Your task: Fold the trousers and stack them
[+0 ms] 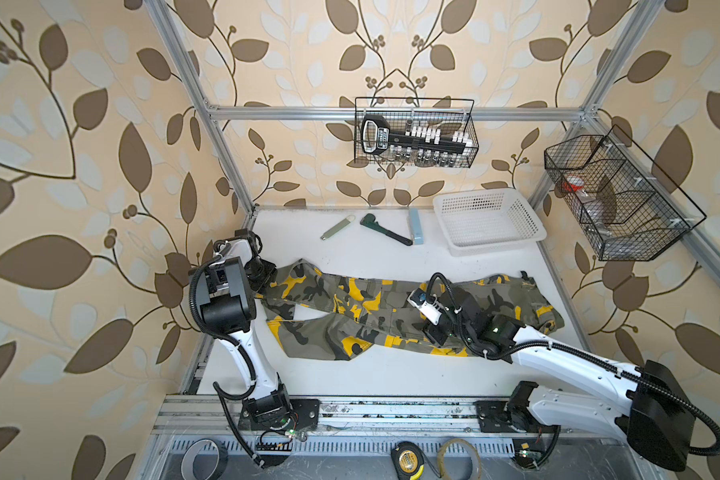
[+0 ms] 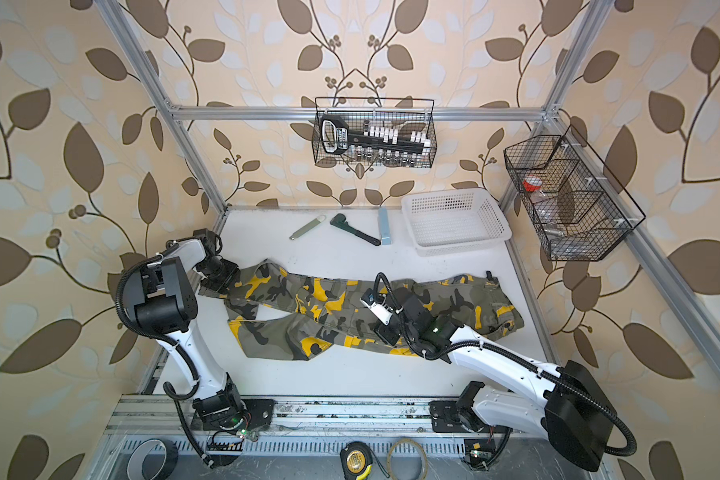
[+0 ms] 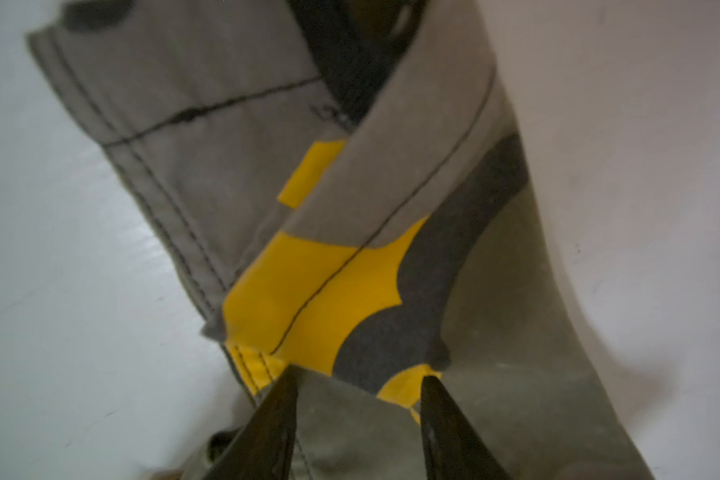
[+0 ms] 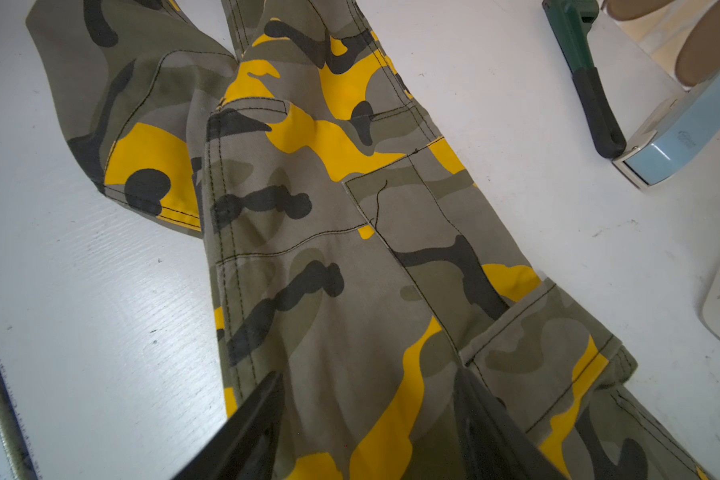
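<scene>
The camouflage trousers (image 1: 371, 307) (image 2: 329, 307) lie unfolded across the white table, waist at the right and both legs running left. My left gripper (image 1: 269, 280) (image 2: 225, 278) is down at the hem of the far leg. In the left wrist view, the left gripper (image 3: 360, 372) has its jaws apart with a raised fold of the trousers (image 3: 350, 270) between them. My right gripper (image 1: 431, 332) (image 2: 385, 332) hovers over the thigh part. In the right wrist view, the right gripper (image 4: 368, 374) stands open above the trousers (image 4: 329, 249) and holds nothing.
A white plastic basket (image 1: 489, 220) stands at the back right of the table. Beside it lie a light blue box (image 1: 415, 226), a green pipe wrench (image 1: 385, 235) and a pale green flat tool (image 1: 336, 226). Wire baskets (image 1: 416, 133) (image 1: 620, 199) hang on the frame.
</scene>
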You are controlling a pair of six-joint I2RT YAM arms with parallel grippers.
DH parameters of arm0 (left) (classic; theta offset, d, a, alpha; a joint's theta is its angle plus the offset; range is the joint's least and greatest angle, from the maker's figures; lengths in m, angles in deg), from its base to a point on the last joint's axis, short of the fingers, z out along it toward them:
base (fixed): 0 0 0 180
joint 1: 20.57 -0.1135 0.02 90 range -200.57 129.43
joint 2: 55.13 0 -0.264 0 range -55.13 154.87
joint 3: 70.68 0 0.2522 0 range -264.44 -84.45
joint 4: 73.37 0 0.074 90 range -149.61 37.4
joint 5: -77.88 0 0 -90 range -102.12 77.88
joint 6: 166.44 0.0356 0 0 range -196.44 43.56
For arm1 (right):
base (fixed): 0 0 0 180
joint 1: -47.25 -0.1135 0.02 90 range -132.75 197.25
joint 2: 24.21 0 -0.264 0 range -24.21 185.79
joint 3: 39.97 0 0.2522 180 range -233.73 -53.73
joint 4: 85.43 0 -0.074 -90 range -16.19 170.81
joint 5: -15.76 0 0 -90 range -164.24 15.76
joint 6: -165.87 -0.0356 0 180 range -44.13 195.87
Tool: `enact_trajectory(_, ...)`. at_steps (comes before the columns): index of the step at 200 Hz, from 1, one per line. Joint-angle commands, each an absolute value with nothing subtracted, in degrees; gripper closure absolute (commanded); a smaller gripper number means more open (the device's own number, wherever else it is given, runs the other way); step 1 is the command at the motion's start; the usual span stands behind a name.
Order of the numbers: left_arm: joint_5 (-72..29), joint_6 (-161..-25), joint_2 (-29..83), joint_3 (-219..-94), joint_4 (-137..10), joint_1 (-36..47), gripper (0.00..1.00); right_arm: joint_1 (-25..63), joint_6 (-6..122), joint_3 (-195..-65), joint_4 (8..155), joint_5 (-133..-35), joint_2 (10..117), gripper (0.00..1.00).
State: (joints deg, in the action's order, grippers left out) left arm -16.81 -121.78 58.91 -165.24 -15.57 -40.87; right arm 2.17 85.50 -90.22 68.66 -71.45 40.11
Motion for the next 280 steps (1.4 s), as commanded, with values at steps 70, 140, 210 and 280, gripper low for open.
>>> enact_trajectory(70, -13.9, -121.5, 61.4, -170.4, -14.7, -41.0, 0.74, 4.1, 87.2, -91.3, 69.2, -73.8, 41.8, 0.34)
enact_trajectory(140, -13.8, -118.7, 64.0, -174.5, -13.1, -41.1, 0.88, 5.4, 87.4, -91.9, 69.4, -74.6, 42.0, 0.33)
enact_trajectory(210, -11.3, -114.1, 65.6, -185.2, -6.0, -41.2, 1.00, 8.4, 84.2, -92.2, 71.5, -77.6, 41.1, 0.30)
enact_trajectory(280, -7.9, -112.1, 74.5, -204.0, 0.4, -41.2, 1.00, 11.1, 83.5, -92.2, 70.9, -78.1, 40.5, 0.29)
